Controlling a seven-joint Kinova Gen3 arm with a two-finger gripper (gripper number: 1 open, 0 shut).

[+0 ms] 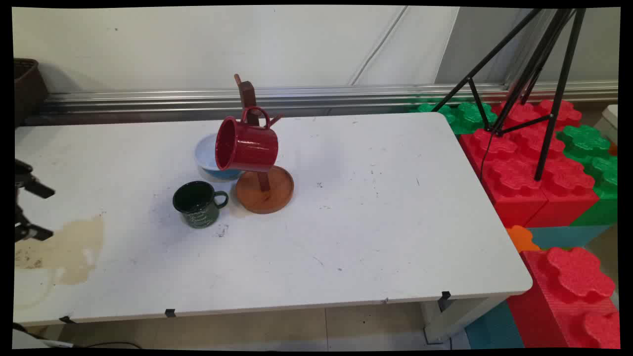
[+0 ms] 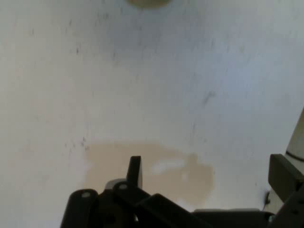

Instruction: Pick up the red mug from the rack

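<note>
My gripper comes in at the left edge of the main view, open and holding nothing, above a tan stain on the white table. In the hand view the gripper stands wide open over the same stain. Well to its right a dark green mug stands upright on the table. Beside that is a wooden mug tree with a red mug hanging from a peg by its handle. A light blue bowl sits behind the red mug, partly hidden by it.
Big red and green foam blocks are stacked off the table's right side, with a black tripod standing on them. A dark basket sits at the far left by the wall. A metal rail runs behind the table.
</note>
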